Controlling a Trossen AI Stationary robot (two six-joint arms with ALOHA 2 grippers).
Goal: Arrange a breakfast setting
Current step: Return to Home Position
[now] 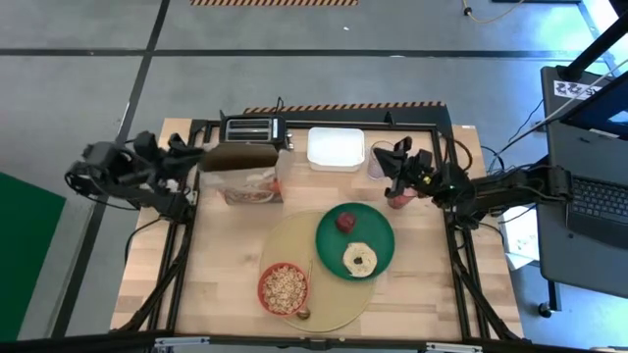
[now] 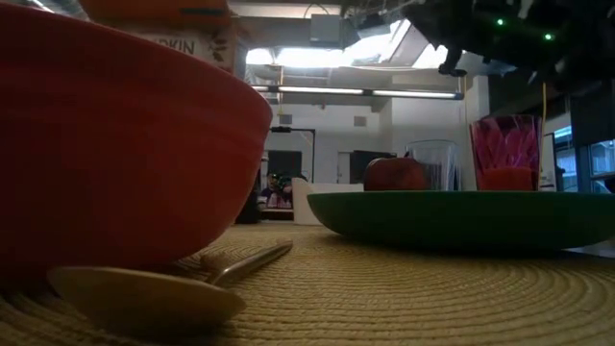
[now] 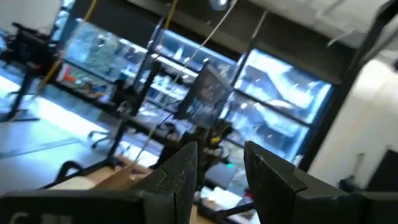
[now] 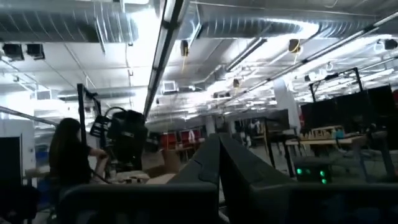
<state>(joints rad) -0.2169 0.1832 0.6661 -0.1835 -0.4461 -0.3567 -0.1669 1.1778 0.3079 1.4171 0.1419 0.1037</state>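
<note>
The round tan mat (image 1: 324, 294) lies at the table's near middle. On it rest the green plate (image 1: 378, 235) with the red apple (image 1: 345, 221) and the bagel (image 1: 359, 258), and the red bowl (image 1: 284, 288) of cereal, with a spoon (image 1: 307, 312) beside it. The pink cup (image 1: 397, 199) stands on the table to the right of the plate, and it shows in the low view (image 2: 504, 154). My right gripper (image 1: 391, 159) is shut and empty, in the air above the cup. My left gripper (image 1: 196, 162) is partly open, just left of a cereal box (image 1: 240, 172).
A black toaster (image 1: 250, 129) and a white tray (image 1: 336, 147) stand along the far edge. A clear glass (image 1: 378, 162) stands between the tray and the right gripper. Bare wood lies at the near left and the near right of the mat.
</note>
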